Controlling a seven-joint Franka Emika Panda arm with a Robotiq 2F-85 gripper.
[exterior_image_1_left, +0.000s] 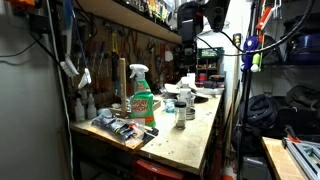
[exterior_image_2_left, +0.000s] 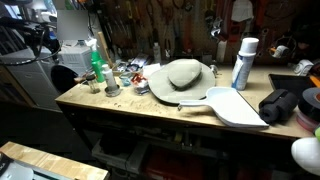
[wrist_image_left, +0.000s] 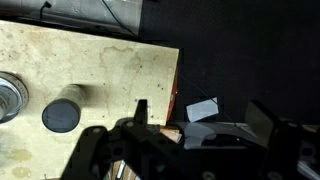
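Wrist view, left to right. A round metal lid (wrist_image_left: 6, 96) sits at the frame's left edge, cut off. Just beside it, not touching, stands the dark-capped bottle (wrist_image_left: 62, 115). I look straight down on it, so I see a flat, round black cap with a short greyish side showing above and to the right. It casts a soft shadow on the wood. It stands upright on the bench top (wrist_image_left: 110, 60), a pale, stained board with ring marks, and it is set in from the board's edge.

Further along is my gripper (wrist_image_left: 200, 128). Its fingers (wrist_image_left: 140, 112) are spread wide with nothing between them, so it is open and empty. It hangs over the bench edge and is clear of the bottle. Past the edge is a dark floor, and a white slip (wrist_image_left: 202, 108) lies on it, seen in the gap between the fingers.

In an exterior view, a green spray bottle (exterior_image_1_left: 142, 100) with a white trigger head stands at the near end of the bench. Small jars stand past it, and I cannot tell which one is mine.

In an exterior view, the same green bottle is at the far left. Next come a grey hat (exterior_image_2_left: 183, 75), a white dustpan (exterior_image_2_left: 235, 105) and a white spray can (exterior_image_2_left: 244, 62). The gripper can be made out in the first exterior view, but it is too dark to make out in the second.
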